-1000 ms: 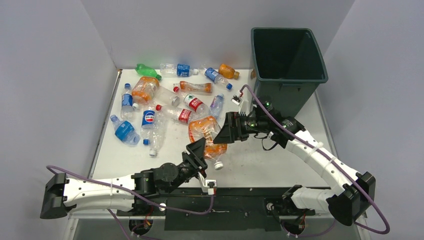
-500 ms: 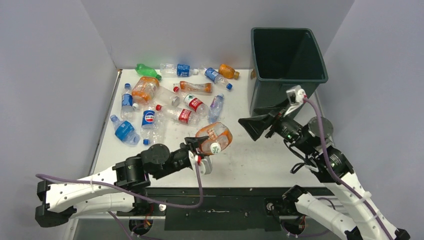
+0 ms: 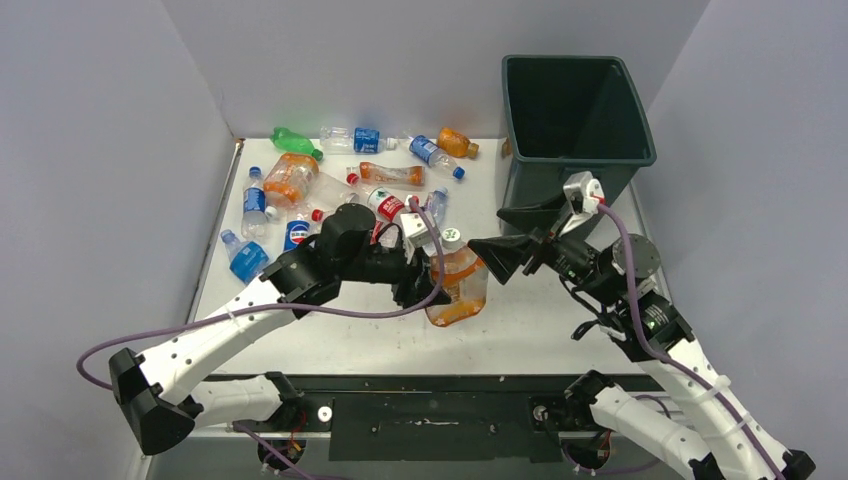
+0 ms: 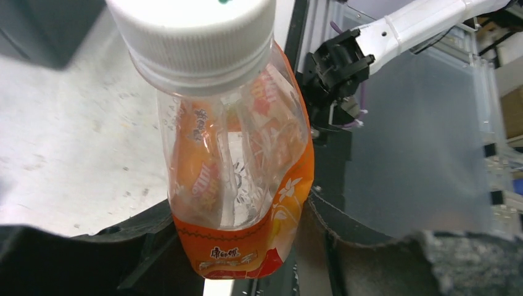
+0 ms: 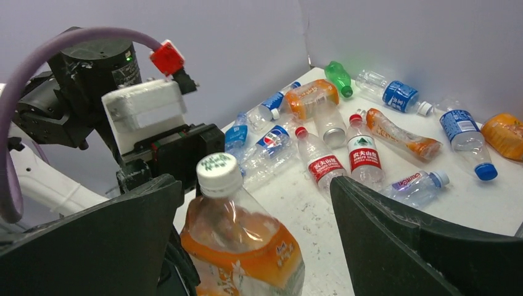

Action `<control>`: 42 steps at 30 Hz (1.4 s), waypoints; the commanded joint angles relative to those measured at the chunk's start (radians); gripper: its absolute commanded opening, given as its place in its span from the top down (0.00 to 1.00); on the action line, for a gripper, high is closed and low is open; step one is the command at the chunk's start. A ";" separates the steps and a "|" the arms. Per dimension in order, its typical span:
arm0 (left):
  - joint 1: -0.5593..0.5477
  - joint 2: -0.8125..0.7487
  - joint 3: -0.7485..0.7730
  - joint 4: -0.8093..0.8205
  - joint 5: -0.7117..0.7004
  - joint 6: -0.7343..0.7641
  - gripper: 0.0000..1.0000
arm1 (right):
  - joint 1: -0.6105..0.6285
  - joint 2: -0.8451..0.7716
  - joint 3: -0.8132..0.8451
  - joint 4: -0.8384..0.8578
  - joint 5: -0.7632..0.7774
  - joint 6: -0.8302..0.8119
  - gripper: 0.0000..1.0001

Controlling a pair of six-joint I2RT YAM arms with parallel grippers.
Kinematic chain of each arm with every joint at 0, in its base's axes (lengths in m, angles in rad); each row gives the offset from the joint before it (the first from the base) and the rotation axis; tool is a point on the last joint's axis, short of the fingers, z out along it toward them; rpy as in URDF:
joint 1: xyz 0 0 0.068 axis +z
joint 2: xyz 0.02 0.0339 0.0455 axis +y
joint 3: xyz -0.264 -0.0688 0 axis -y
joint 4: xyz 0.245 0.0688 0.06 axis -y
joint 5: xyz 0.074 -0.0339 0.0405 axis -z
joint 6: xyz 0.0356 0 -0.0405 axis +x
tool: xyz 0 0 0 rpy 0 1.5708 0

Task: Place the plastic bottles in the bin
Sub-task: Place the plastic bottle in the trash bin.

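My left gripper (image 3: 428,282) is shut on a clear plastic bottle (image 3: 458,285) with an orange label and white cap, holding it upright above the table. In the left wrist view the bottle (image 4: 234,166) fills the space between the dark fingers (image 4: 139,253). My right gripper (image 3: 487,230) is open and empty, its jaws facing the bottle's cap from the right. In the right wrist view the bottle (image 5: 243,243) stands just beyond the spread fingers (image 5: 395,234). The dark green bin (image 3: 600,160) stands at the far right. Several more bottles (image 3: 330,190) lie at the far left.
The loose bottles (image 5: 370,135) are spread from the left wall to the middle, among them a green one (image 3: 295,140) and an orange one (image 3: 456,142) at the back. Grey walls close in the table. The left arm's wrist (image 5: 145,108) sits close before the right gripper.
My left gripper kept hold of the orange-labelled bottle, lifted it and carried it right, turning it upright. My right gripper moved up and, still wide open facing it, is starting to close.
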 commanded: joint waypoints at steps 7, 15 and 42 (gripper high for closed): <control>0.029 0.026 -0.010 0.054 0.096 -0.112 1.00 | 0.036 0.142 0.118 -0.056 -0.041 -0.072 0.24; 0.027 0.013 -0.032 0.063 0.059 -0.099 1.00 | 0.189 0.242 0.161 -0.114 0.065 -0.114 0.32; 0.051 -0.447 -0.524 0.665 -0.409 -0.050 0.04 | 0.124 0.458 0.707 0.131 1.000 -0.411 0.95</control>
